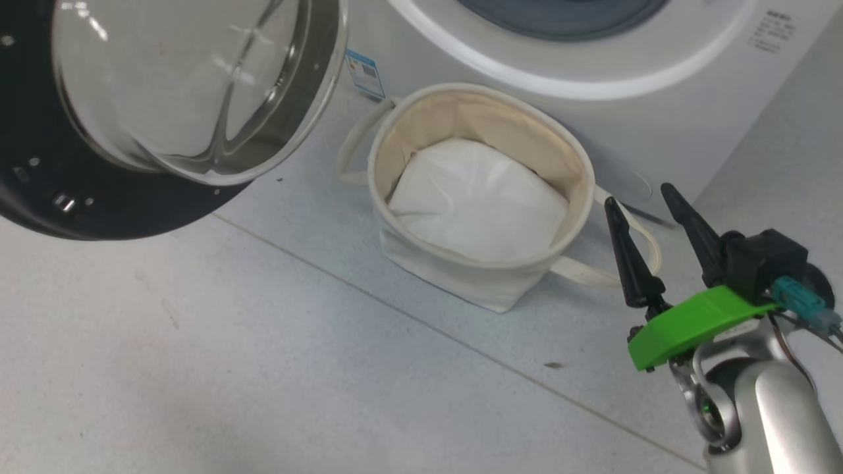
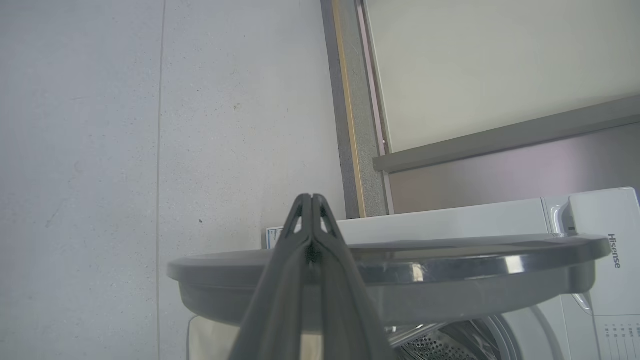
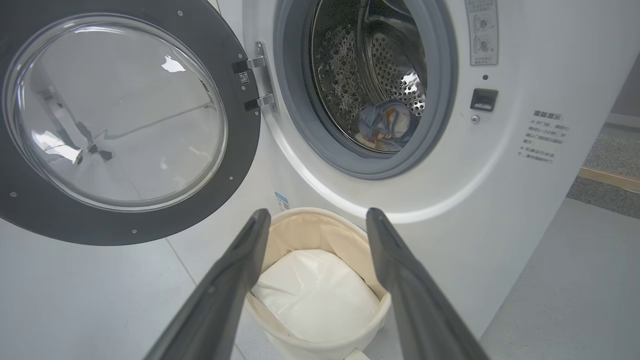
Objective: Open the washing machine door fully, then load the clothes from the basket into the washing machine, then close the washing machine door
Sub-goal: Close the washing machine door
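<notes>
Clothes point(image 3: 386, 122) in drum point(image 3: 345, 75). Left gripper point(image 2: 311, 199), pressed together: push washing machine door point(image 2: 450, 267) rim steadily shut. Right gripper point(image 1: 637, 195), spread: hold clear.

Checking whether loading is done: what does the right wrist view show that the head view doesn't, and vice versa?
Right wrist, not head: the drum with clothes inside, and the hinge. Head, not right wrist: the right arm's green mount and silver forearm. Both: the open door, the basket holding white padding, the open right gripper.
</notes>
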`<state>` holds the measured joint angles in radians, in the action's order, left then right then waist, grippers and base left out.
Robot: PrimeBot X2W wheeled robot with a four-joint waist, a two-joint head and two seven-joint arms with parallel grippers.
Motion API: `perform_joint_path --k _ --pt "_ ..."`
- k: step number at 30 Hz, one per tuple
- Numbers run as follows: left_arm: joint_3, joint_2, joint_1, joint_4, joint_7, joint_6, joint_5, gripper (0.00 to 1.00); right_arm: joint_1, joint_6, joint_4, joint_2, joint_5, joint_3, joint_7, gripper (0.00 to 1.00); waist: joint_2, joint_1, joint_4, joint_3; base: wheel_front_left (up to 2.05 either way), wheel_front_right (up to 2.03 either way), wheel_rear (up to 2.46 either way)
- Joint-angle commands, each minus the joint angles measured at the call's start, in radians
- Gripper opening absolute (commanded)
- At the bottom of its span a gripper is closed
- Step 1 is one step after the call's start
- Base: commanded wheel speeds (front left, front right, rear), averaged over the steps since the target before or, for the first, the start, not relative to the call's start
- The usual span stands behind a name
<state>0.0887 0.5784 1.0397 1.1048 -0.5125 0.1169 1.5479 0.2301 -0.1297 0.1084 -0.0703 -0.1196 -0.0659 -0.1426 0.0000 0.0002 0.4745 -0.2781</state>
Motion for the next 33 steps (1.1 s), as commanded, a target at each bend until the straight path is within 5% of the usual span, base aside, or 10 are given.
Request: perform_joint_path --k 1,17,33 --pt "0.02 0.081 0.044 -0.014 -0.005 0.013 0.0 0.0 0.037 -0.001 0.05 0.001 0.012 -0.027 -0.012 1.0 0.0 -0.0002 -0.017 -0.031 0.0 0.0 0.0" --pt "-0.012 0.085 -0.005 -0.113 -0.099 0.014 -0.007 0.0 0.037 -0.001 0.088 -0.002 0.027 -0.023 -0.027 1.0 0.0 -0.0002 -0.059 -0.051 0.0 0.0 0.0" --pt "-0.11 -0.068 -0.263 -0.495 -0.279 0.014 0.02 0.0 -0.028 -0.001 0.012 0.013 -0.037 -0.009 0.057 1.0 0.0 -0.0002 -0.058 0.106 0.0 0.0 0.0"
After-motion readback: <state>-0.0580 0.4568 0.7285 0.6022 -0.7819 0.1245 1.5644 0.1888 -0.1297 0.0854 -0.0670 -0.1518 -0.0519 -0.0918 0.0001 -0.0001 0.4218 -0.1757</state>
